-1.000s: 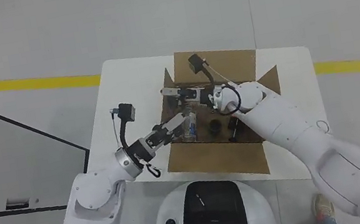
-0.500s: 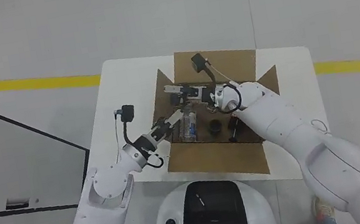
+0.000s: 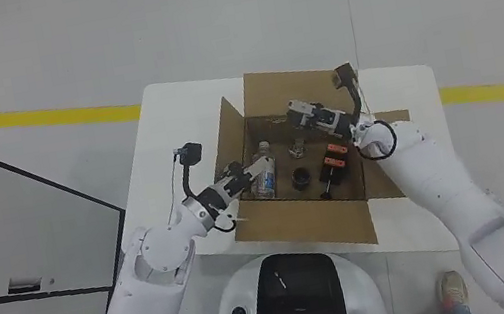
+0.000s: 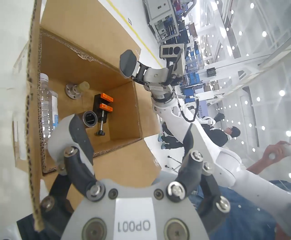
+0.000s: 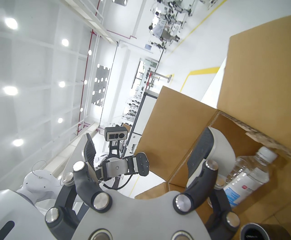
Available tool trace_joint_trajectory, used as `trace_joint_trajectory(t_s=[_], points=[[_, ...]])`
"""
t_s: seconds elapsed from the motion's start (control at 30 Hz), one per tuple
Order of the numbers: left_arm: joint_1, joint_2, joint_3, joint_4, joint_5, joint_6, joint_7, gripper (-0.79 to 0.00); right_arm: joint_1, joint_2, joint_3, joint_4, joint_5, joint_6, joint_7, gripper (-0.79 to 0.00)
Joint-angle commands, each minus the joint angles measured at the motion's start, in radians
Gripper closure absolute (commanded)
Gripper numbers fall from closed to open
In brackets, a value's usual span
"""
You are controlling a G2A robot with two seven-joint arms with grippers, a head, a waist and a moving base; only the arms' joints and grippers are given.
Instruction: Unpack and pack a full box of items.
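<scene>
Unpacking seems barely begun: the left gripper (image 3: 244,170) and right gripper (image 3: 296,108) hover released and empty at the open box (image 3: 302,221) on the counter (image 3: 165,122), and next both pull back away from the box.

One finger (image 5: 213,147) of the right end effector (image 5: 149,144) hides part of the water bottle (image 5: 247,179); the frame's edge cuts the dark cylinder (image 5: 261,230). From above, you can name the small parts (image 3: 331,163) in the box (image 3: 299,220).
</scene>
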Motion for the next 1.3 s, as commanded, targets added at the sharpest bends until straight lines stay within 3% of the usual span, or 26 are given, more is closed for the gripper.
trace_joint_trajectory(t_s=[0.0, 0.1, 0.43, 0.53, 0.73, 0.93, 1.27], points=[[-0.007, 0.000, 0.009, 0.001, 0.009, 0.003, 0.003, -0.785, -0.074, 0.043, 0.087, -0.085, -0.009, 0.011, 0.015, -0.785], [-0.015, 0.000, 0.017, -0.002, 0.019, 0.003, 0.007, -0.785, -0.216, 0.104, 0.205, -0.298, -0.069, 0.099, 0.074, -0.785], [-0.025, 0.000, 0.012, 0.000, 0.015, 0.014, 0.015, -0.785, -0.221, 0.105, 0.212, -0.312, -0.072, 0.110, 0.053, -0.785], [-0.046, 0.004, -0.035, -0.010, 0.018, 0.038, 0.056, -0.785, -0.260, 0.121, 0.277, -0.337, -0.034, 0.099, 0.039, -0.785], [-0.037, 0.014, -0.110, -0.003, 0.040, 0.071, 0.078, -0.785, -0.320, 0.164, 0.437, -0.323, 0.057, 0.110, 0.133, -0.785], [-0.014, 0.016, -0.092, 0.021, 0.045, 0.081, 0.055, -0.785, -0.384, 0.193, 0.540, -0.306, 0.047, 0.141, 0.131, -0.785], [-0.010, 0.017, -0.039, 0.052, 0.167, 0.102, 0.120, -0.785, -0.394, 0.201, 0.553, -0.243, -0.006, 0.217, 0.088, -0.785]])
